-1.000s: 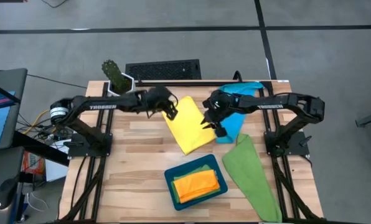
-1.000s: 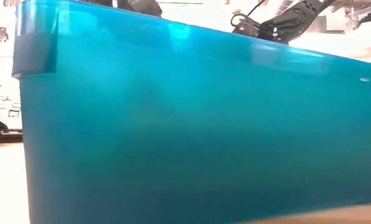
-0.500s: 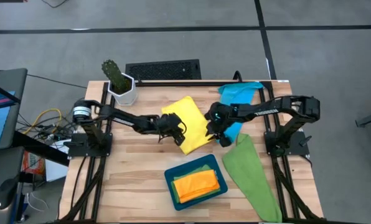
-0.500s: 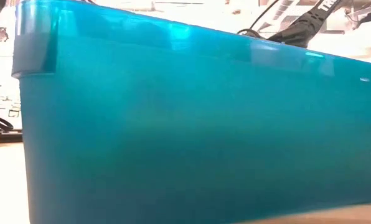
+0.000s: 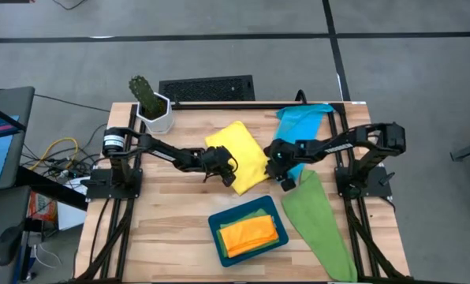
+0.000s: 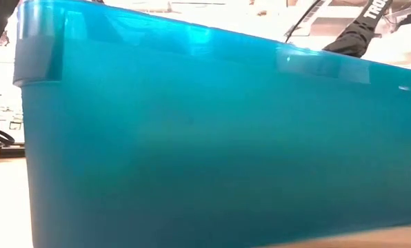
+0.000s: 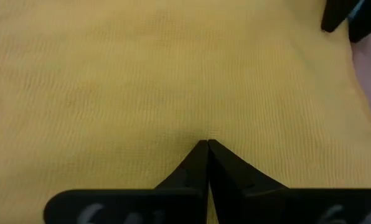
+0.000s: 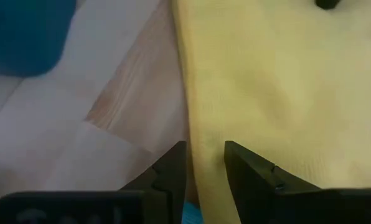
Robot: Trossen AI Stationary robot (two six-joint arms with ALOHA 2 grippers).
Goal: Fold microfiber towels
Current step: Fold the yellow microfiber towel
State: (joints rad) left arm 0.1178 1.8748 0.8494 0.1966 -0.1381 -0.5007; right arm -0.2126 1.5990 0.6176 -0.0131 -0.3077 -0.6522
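The yellow towel [image 5: 243, 150] [image 7: 173, 74] lies folded and flat on the wooden table. My left gripper [image 5: 225, 172] [image 7: 207, 144] is shut, with its tips on the towel near its left near side. My right gripper [image 5: 282, 181] [image 8: 204, 149] stands open low over the towel's right edge [image 8: 187, 93], one finger on each side of it. A blue towel [image 5: 304, 118] lies at the far right. A green towel [image 5: 318, 225] lies at the near right and hangs over the table's edge. An orange towel [image 5: 251, 234] lies folded on a green one [image 5: 255, 211] in the teal tray [image 5: 217, 237]. My left gripper meets the yellow towel's top face [image 7: 205, 134] with its shut fingertips, slanting down from the table's left. The towel lies flat on the table under them. Whether my right gripper touches the towel, I cannot tell.
A potted cactus [image 5: 150, 106] stands at the far left corner. The teal tray's wall [image 6: 205, 138] fills the low view, with my right arm [image 6: 357, 34] above it. Bare wood shows at the table's left and near left.
Both grippers have come down toward the yellow towel. My left gripper has gone from the towel's far left part toward the near edge, staying shut. My right gripper has sunk toward the near edge along the towel's right side. The towel has kept its place.
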